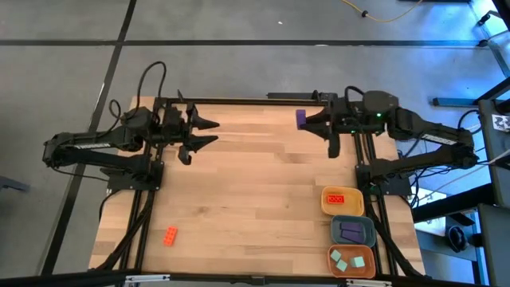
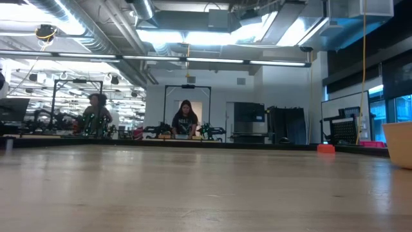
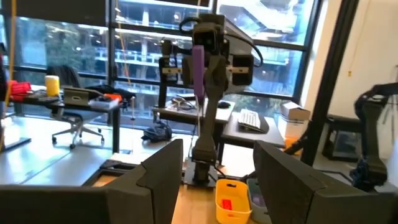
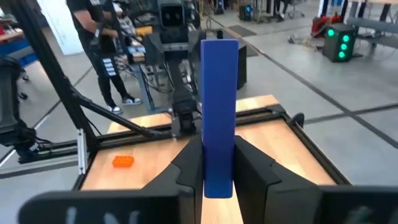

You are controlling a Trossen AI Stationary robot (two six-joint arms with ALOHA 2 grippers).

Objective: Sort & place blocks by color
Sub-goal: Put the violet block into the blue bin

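Two arms hang raised over the far end of the table [image 1: 255,183]. The right gripper [image 4: 217,163] has its fingers [image 4: 186,168] clenched on a purple bar block [image 4: 219,112], holding it upright above the far right part of the table. The left gripper [image 1: 209,132] hovers at the far left with its fingers [image 3: 155,180] spread and nothing between them. One orange-red block [image 1: 170,235] lies alone near the front left corner. Three trays sit in a row at the front right: the yellow tray [image 1: 343,201] holds a red block, the blue-grey tray [image 1: 353,231] holds purple blocks, and the orange tray [image 1: 351,261] holds teal-green blocks.

3 trays [image 1: 368,233] on table [image 1: 255,199]; ppl [image 2: 186,119] in bkgd.
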